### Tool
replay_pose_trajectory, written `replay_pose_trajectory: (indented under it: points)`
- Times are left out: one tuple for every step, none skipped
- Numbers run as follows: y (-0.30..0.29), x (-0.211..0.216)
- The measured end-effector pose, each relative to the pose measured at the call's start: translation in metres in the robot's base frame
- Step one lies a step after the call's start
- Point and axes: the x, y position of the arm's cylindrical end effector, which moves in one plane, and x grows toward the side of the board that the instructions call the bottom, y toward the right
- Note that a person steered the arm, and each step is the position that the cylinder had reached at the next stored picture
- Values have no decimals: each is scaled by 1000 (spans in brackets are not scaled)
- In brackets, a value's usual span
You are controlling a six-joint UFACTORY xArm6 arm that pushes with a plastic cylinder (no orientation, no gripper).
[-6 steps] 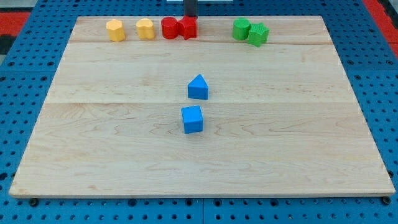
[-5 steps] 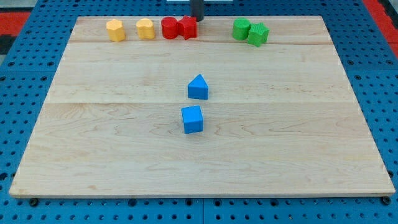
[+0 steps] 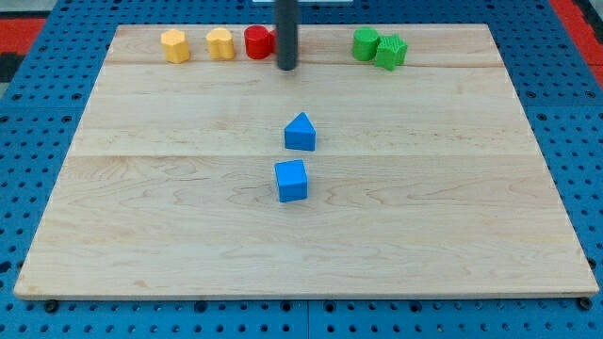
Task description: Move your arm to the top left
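Camera view: a dark rod over a wooden board (image 3: pixel 141 235) with coloured blocks.
My tip (image 3: pixel 286 68) is seen at the far edge, just right of the red round block (image 3: pixel 256 42), well apart from the far left corner; no fingers are fitted.

Pale rectangular wooden board (image 3: pixel 188 235) on blue perforated metal base (image 3: pixel 28 188); red perforated panels (image 3: pixel 14 33) at top corners; even light.

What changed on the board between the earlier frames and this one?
My tip came down from the view's top edge and now sits just below the red blocks, the rod covering the right one. Yellow blocks, green blocks and blue blocks stayed put.
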Motion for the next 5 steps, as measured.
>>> replay_pose_trajectory:
  points:
    - [-87,0]
    - [-155,0]
    - [-205,-1]
    - [-211,-9]
    - [-207,-21]
